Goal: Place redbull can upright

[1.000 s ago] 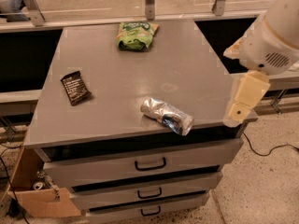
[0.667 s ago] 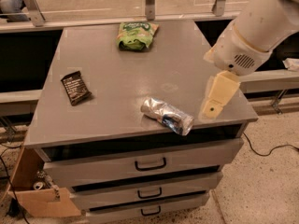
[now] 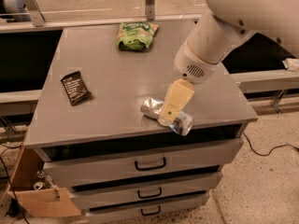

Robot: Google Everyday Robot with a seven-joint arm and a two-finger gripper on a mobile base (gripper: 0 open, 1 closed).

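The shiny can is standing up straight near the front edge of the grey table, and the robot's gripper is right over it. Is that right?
Not quite. The redbull can is lying on its side, not standing up. The rest holds: it is near the front edge of the grey table, and the gripper is right over it, as the camera view shows.

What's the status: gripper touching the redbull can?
Cannot tell. In the camera view the gripper overlaps the middle of the redbull can lying on the table, but this angle shows neither contact nor a gap.
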